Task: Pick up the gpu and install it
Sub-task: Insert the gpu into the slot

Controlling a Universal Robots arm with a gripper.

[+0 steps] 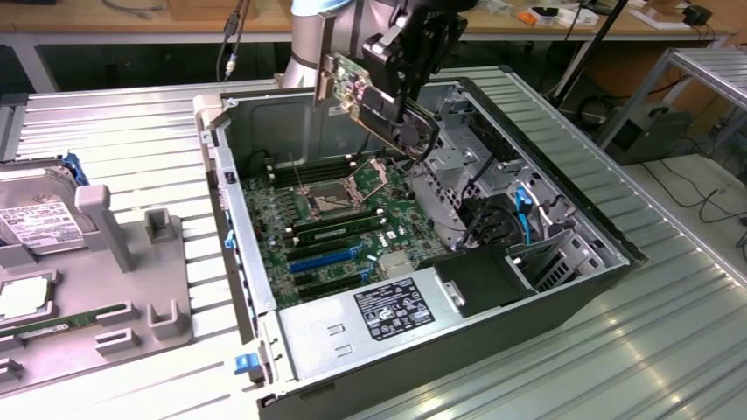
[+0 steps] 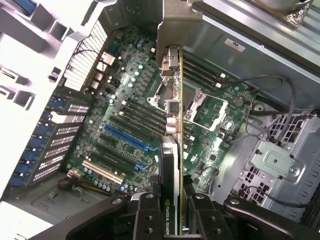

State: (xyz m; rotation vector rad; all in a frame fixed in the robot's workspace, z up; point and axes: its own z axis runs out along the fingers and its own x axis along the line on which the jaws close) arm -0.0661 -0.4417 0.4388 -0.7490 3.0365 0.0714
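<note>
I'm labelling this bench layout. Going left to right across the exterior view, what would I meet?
hard drive → grey holder post → gpu → black box → metal frame

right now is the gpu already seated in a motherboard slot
No, the gpu is held by the gripper in the air above the open case, apart from the motherboard.

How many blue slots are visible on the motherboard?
2: one long blue slot, and one shorter blue slot nearer the white slot; the gpu may hide more.
</note>
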